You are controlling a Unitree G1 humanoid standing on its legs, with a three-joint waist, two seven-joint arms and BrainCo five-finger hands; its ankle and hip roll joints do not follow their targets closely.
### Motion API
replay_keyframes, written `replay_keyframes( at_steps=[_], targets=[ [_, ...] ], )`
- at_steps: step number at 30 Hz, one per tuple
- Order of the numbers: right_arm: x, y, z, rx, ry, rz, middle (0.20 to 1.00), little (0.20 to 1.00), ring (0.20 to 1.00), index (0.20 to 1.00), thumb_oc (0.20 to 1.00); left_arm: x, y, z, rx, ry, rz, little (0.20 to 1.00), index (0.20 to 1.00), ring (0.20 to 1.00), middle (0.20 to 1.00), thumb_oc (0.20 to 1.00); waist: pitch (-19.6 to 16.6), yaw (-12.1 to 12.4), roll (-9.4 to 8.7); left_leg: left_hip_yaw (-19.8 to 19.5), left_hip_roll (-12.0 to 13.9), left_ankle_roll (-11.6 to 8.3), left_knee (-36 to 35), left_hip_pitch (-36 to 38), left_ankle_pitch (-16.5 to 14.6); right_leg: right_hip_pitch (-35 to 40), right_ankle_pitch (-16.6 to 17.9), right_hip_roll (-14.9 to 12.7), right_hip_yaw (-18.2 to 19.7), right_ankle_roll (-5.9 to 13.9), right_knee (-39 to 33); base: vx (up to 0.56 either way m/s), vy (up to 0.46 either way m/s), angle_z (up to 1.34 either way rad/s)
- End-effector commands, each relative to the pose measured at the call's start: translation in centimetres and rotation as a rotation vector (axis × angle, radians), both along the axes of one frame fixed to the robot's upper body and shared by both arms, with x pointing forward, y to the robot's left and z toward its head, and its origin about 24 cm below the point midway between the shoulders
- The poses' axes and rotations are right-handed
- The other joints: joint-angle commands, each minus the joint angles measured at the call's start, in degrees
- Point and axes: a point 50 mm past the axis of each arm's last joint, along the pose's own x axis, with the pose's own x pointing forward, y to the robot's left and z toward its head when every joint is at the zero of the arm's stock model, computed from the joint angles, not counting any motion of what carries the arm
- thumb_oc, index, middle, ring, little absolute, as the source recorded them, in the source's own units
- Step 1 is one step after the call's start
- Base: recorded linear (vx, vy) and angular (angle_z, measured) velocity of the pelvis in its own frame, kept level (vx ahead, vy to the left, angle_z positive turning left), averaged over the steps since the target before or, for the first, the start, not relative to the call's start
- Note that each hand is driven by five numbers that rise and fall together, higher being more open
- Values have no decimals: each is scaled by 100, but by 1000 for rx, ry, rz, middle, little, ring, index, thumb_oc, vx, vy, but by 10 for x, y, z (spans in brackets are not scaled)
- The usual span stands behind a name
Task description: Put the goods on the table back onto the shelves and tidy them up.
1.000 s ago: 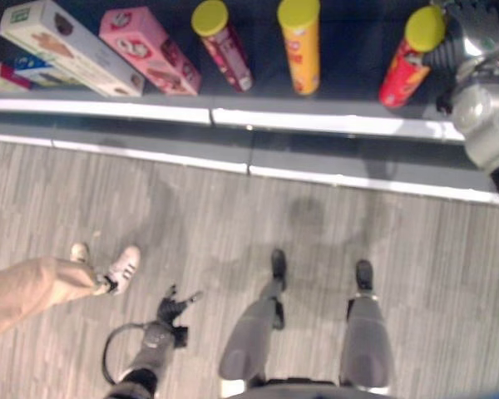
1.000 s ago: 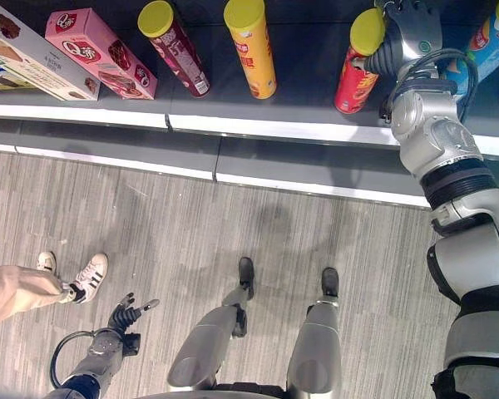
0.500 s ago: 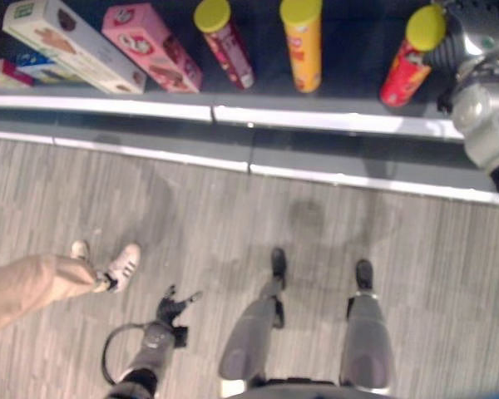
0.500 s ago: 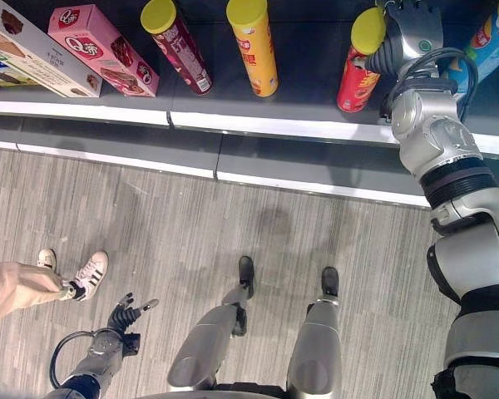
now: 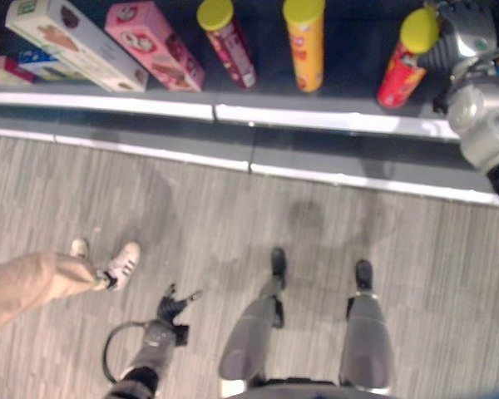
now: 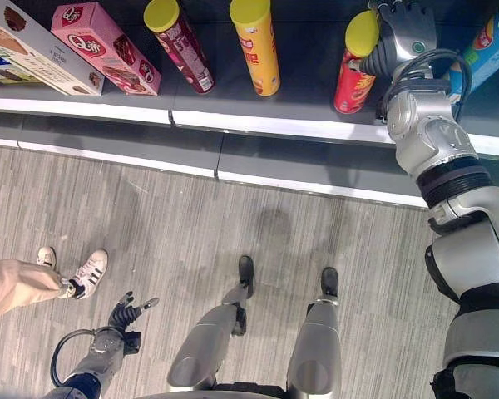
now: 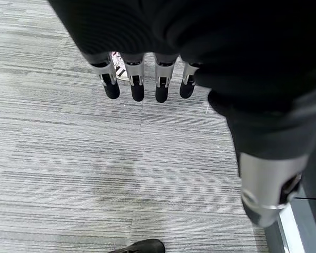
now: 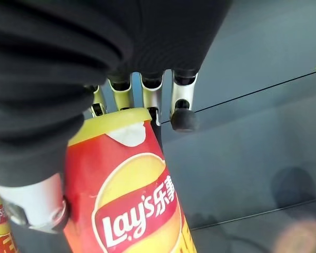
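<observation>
Right hand on the red chip can up at the shelf

The right hand (image 6: 403, 29) has its fingers and thumb curled round the top of the tall red cardboard chip can with a yellow lid (image 6: 352, 65), which stands on the dark grey shelf (image 6: 316, 91). Further left along the same shelf are an orange can with a yellow lid (image 6: 254, 46), a maroon can with a yellow lid (image 6: 179, 44), a pink snack box (image 6: 104, 48) and a white box (image 6: 37, 50). The left hand (image 6: 126, 314) hangs low over the grey striped floor (image 6: 233, 216), fingers straight and holding nothing, near a person's white sneakers (image 6: 87, 273).
</observation>
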Motion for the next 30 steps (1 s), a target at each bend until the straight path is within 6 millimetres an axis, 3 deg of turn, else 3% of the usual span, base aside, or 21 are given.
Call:
replay_keyframes(
  at_steps=[1, 13, 14, 15, 30],
  targets=[
    [-11, 17, 61, -69, -193, 7, 200, 200, 200, 200, 200, 15, 13, 13, 64, -46, -6, 1000, 1000, 1000, 1000, 1000, -86, 212, -312, 281, 546, -619, 824, 28, -968, -204, 32, -162, 299, 177, 41, 0, 0, 0],
    [-9, 15, 64, -94, -178, -29, 200, 200, 200, 200, 200, 16, 10, 12, 60, -48, -15, 1000, 1000, 1000, 1000, 1000, -82, 253, -275, 250, 542, -632, 753, 12, -905, -253, 18, -144, 311, 181, 103, 1, -1, 1],
    [-9, 15, 63, -90, -178, -28, 338, 338, 338, 338, 338, 17, 10, 13, 62, -48, -14, 1000, 1000, 1000, 1000, 1000, -80, 254, -275, 251, 543, -632, 757, 13, -906, -250, 20, -149, 303, 182, 104, 0, 0, 0],
    [-8, 15, 63, -89, -179, -26, 1000, 1000, 1000, 1000, 1000, 16, 11, 13, 63, -48, -13, 1000, 1000, 1000, 1000, 1000, -85, 252, -275, 256, 549, -632, 753, 16, -909, -247, 17, -152, 301, 180, 98, 0, 0, 0],
    [-20, 23, 73, -68, -284, 33, 1000, 1000, 1000, 1000, 1000, 24, 7, 15, 71, -50, -26, 1000, 1000, 1000, 1000, 1000, -137, 176, -374, 287, 579, -637, 748, 110, -945, -133, 52, -125, 269, 203, -2, 0, 0, 0]
  ],
)
